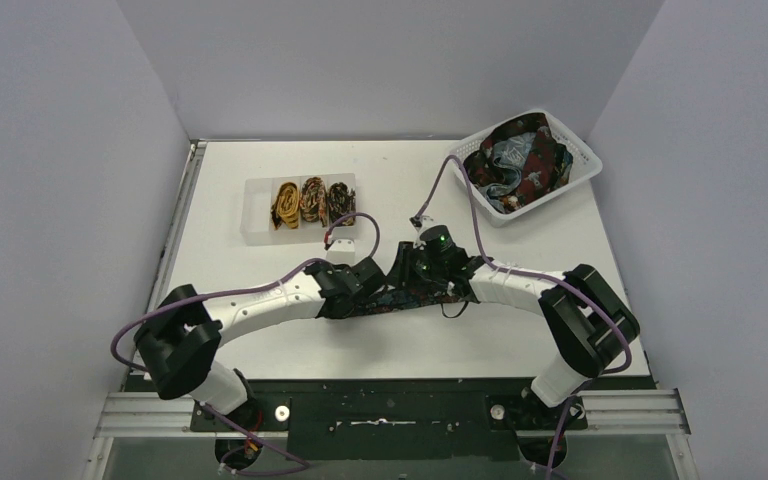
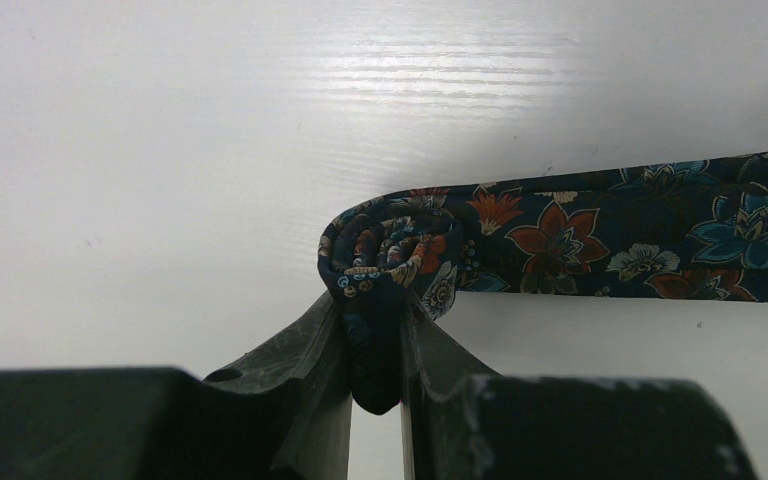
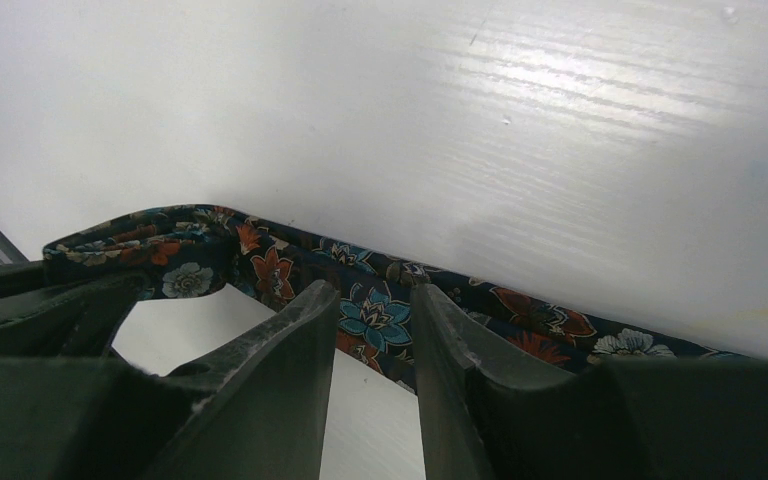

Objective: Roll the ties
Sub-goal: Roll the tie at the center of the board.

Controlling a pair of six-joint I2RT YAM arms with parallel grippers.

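Your left gripper (image 2: 375,335) has its jaws pinching the coiled end of the dark navy fabric tie with red and teal flowers (image 2: 580,235). Only a flattened bit of fabric runs down between the black fingers (image 2: 290,380), so the coil's turns can be seen. The rest of the strip lies flat on the white table (image 1: 410,170), just on the arms' side of the clear rectangular plastic box (image 1: 256,215), and is cut off at the left wrist view's right edge. Your right gripper (image 3: 375,300) stands over the strip with jaws narrowly spread; whether the tips touch the fabric is hidden. From above, both wrists cover most of the tie. Three rolled ties (image 1: 312,200) sit in that box. Well to its right, the white lattice basket (image 1: 588,165) holds loose ties (image 1: 520,160), too tangled to count.
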